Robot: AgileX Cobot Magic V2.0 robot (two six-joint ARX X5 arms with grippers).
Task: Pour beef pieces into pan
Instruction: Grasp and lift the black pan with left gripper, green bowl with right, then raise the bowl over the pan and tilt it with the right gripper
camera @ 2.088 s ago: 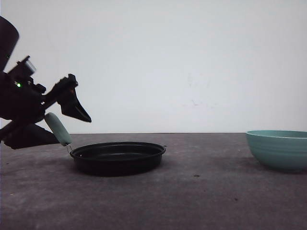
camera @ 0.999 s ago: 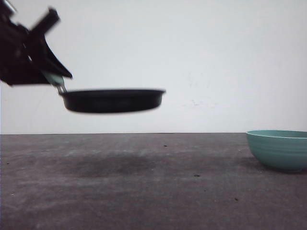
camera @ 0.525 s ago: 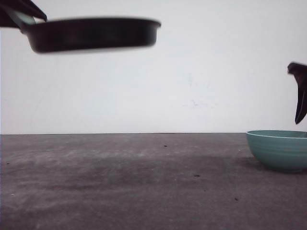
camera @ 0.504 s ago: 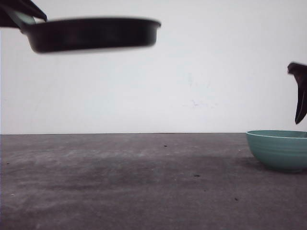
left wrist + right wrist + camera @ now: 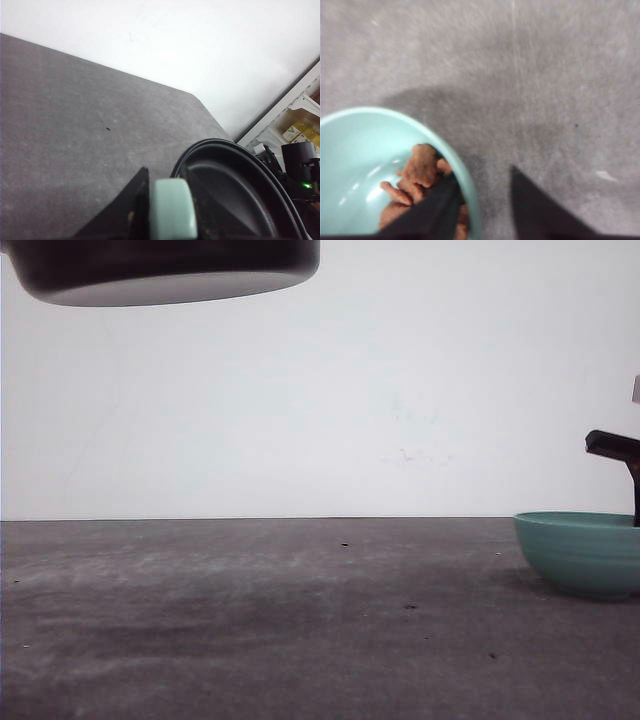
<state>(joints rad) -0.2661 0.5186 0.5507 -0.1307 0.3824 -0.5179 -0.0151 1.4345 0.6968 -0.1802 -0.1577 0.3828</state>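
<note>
The shallow round black pan [image 5: 165, 270] sits at the upper left of the front frame, well above the grey matte tabletop [image 5: 300, 620], its underside showing and its top cut off by the frame edge. In the left wrist view the same pan fills the lower right, its rimmed edge curving up from the bottom. The left gripper [image 5: 167, 210] is clamped on the pan's short, rounded pale mint-green handle [image 5: 172, 210] — one dark finger lies flat against each side of it.

The teal ribbed bowl [image 5: 580, 552] stands on the tabletop at the right edge of the front frame. The right gripper [image 5: 625, 465] appears there as a dark bar and a thin vertical finger at the far right edge, directly above the bowl's rim.

In the right wrist view the right gripper's two dark fingers [image 5: 435, 210] rise from the bottom edge with a clear gap between them — spread apart, gripping nothing. One finger is inside the bowl wall, the other outside it over bare tabletop, so the pair straddles the rim at the lower centre of the frame. The orange-brown irregular beef pieces [image 5: 417, 175] lie heaped inside the bowl at the lower left, against the wall nearest the inner finger; whether that finger touches them cannot be determined.
</note>
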